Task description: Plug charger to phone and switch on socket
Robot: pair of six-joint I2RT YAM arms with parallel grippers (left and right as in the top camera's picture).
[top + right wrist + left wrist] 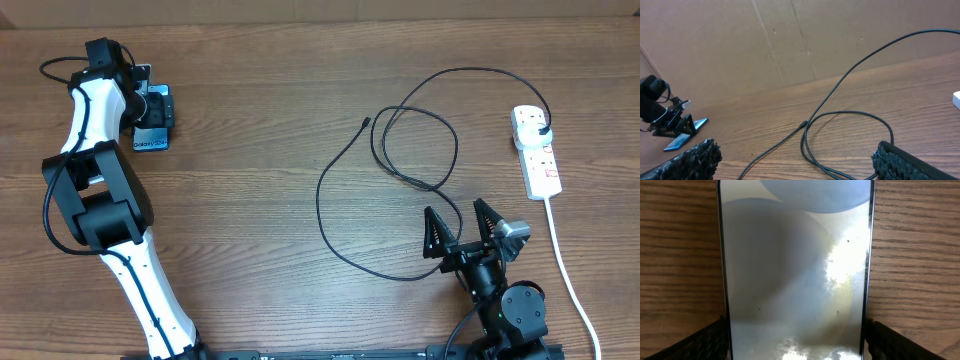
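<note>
The left gripper (794, 325) is spread to the width of the phone (790, 255), and its black fingers (700, 342) sit right against the two long edges. From here I cannot tell whether they are pressing or only flanking it. The left arm (95, 110) stretches up to the far left corner of the table (260, 200), with the wrist bent down over the phone. The phone's near short edge pokes out from under the wrist and reads "Galaxy S24" in white. The screen is pale blue with a bright glare on it.

The right gripper (462, 228) stands wide open with nothing between its fingers, raised at the near right. A strand of the charger (320, 195) runs just in front of it. That thin black cable loops across the middle of the table. Its connector tip (365, 122) lies free on the wood, well apart from the phone. Its plug (543, 131) sits in the far end of the socket (540, 165), a white strip at the right edge. A thick white cord (565, 265) trails from the strip toward the near edge.
</note>
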